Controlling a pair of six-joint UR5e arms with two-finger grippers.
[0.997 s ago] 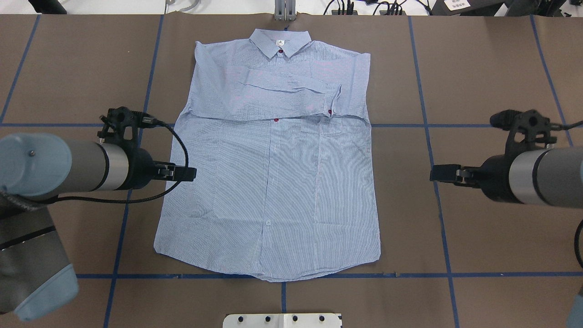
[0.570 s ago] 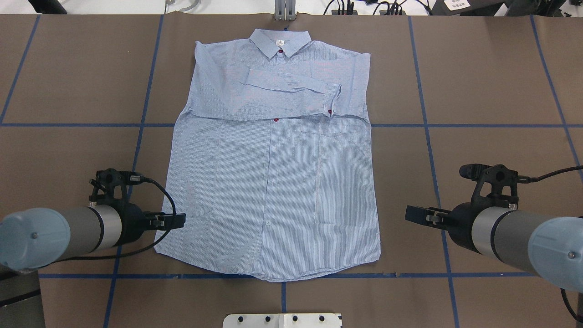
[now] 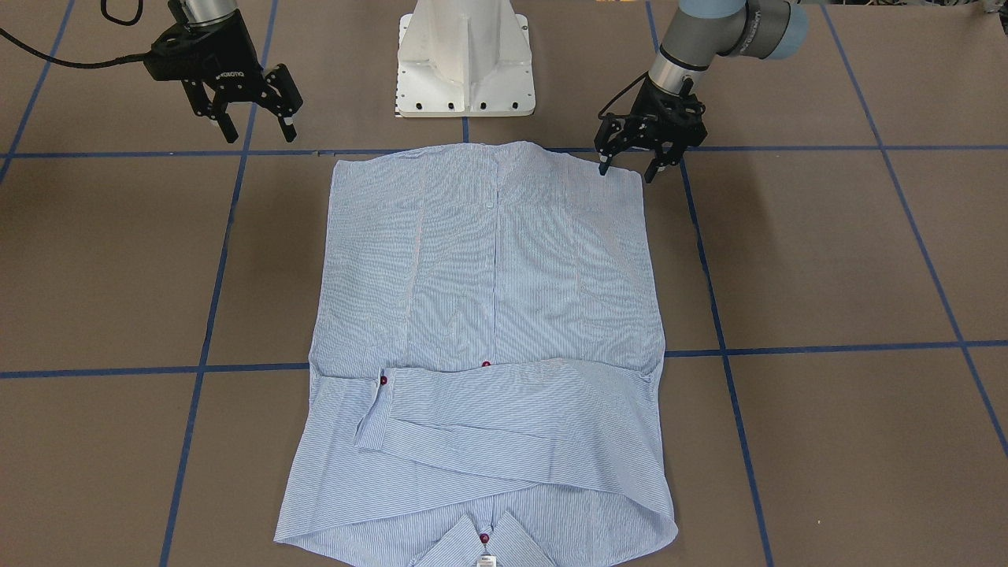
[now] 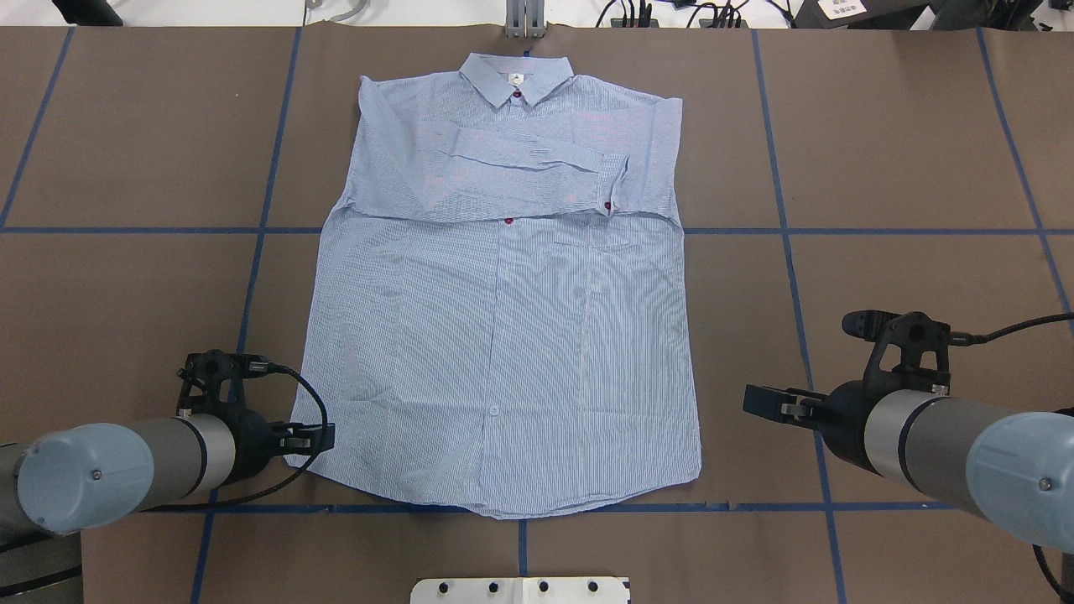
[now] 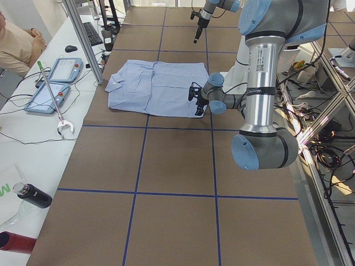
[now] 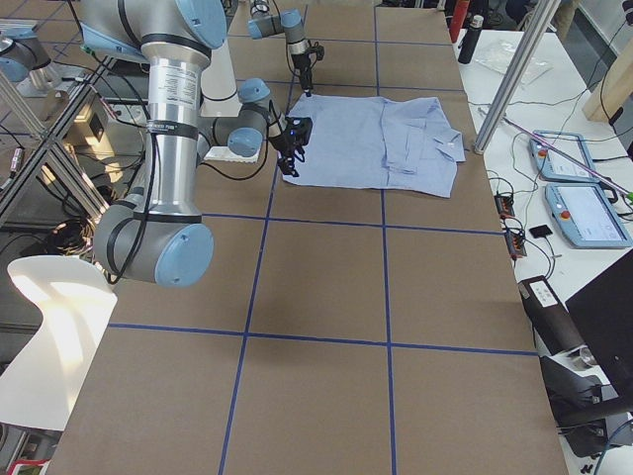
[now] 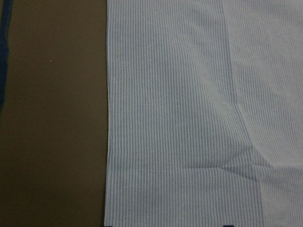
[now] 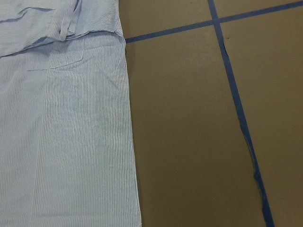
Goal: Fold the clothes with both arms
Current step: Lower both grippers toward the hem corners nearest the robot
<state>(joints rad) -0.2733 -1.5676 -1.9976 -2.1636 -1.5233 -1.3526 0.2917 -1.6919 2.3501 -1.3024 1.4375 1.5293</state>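
The light blue striped shirt (image 4: 503,335) lies flat and face up on the brown table, collar (image 4: 516,77) at the far edge and sleeves folded across the chest. Its near hem (image 3: 488,153) faces the robot's base. My left gripper (image 3: 628,171) is open and low at the hem's left corner, one finger over the cloth and one beside it; in the overhead view the left gripper (image 4: 323,438) touches that corner. My right gripper (image 3: 260,135) is open with nothing in it, off the shirt's right side; overhead, the right gripper (image 4: 759,401) is a short way from the cloth edge.
The white pedestal base (image 3: 465,63) stands just behind the hem. Blue tape lines (image 4: 789,252) cross the brown table. A side bench holds tablets (image 5: 55,83), a person (image 5: 16,44) sits behind it, and a dark bottle (image 5: 33,195) lies there.
Both arms have drawn back along the shirt's sides toward the hem. The left gripper went from mid-side down to the hem corner. The right gripper stopped beside the lower right edge.
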